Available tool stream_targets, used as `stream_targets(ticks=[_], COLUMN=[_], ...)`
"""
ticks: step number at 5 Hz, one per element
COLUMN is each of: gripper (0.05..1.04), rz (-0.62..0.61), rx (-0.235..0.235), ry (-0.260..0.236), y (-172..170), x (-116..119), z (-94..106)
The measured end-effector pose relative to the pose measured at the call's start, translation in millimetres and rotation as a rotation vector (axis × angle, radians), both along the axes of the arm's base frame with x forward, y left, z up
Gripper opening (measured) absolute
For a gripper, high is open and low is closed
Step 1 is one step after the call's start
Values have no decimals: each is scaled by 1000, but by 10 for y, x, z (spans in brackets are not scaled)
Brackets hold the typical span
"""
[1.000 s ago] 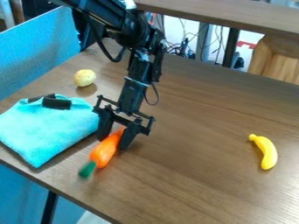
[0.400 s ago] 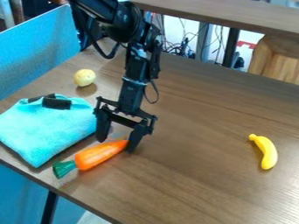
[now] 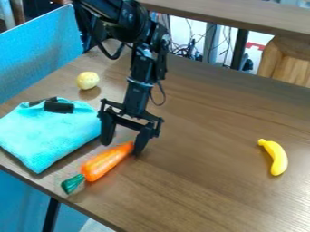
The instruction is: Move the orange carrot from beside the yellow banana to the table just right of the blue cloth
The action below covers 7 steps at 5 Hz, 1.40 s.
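Observation:
The black gripper [image 3: 123, 147] hangs low over the left part of the brown table, its fingers spread open. An orange toy carrot [image 3: 104, 161] with a dark green top lies slantwise on the table in front of it. The carrot's narrow tip is beside the right finger, and its green end points toward the front left edge. Whether tip and finger touch, I cannot tell. Left of the gripper lies a folded turquoise cloth [image 3: 48, 133] with a black object [image 3: 59, 106] on its back edge.
A round pale yellow object [image 3: 88, 80] sits behind the cloth. A yellow toy banana [image 3: 275, 157] lies far to the right on the table [image 3: 200, 181]. A blue panel [image 3: 39, 54] stands along the table's left side.
The gripper has opened wider and let the carrot go. The carrot has dropped and turned on the table, its green end shifting left, then slightly back to the right.

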<state>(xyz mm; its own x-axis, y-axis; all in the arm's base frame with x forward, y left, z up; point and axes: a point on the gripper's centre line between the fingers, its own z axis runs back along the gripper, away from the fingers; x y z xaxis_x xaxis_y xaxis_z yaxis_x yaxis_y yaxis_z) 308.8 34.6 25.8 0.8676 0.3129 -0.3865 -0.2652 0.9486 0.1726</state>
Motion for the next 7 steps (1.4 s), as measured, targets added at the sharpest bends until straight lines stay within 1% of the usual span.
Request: stream_targets(ticks=[1, 2, 3, 4, 5, 6, 7], gripper=[987, 988, 988, 987, 988, 987, 988], rz=[-7, -30, -67, -93, -241, -386, -493], rx=[-3, -54, -80, -122, -163, -148, -167], ry=[0, -84, -233, -335, -372, -361, -357], y=[0, -55, -75, 27, 255, 449, 696], x=[2, 143, 287, 325, 334, 327, 395], z=[3, 229, 648, 835, 821, 858, 837])
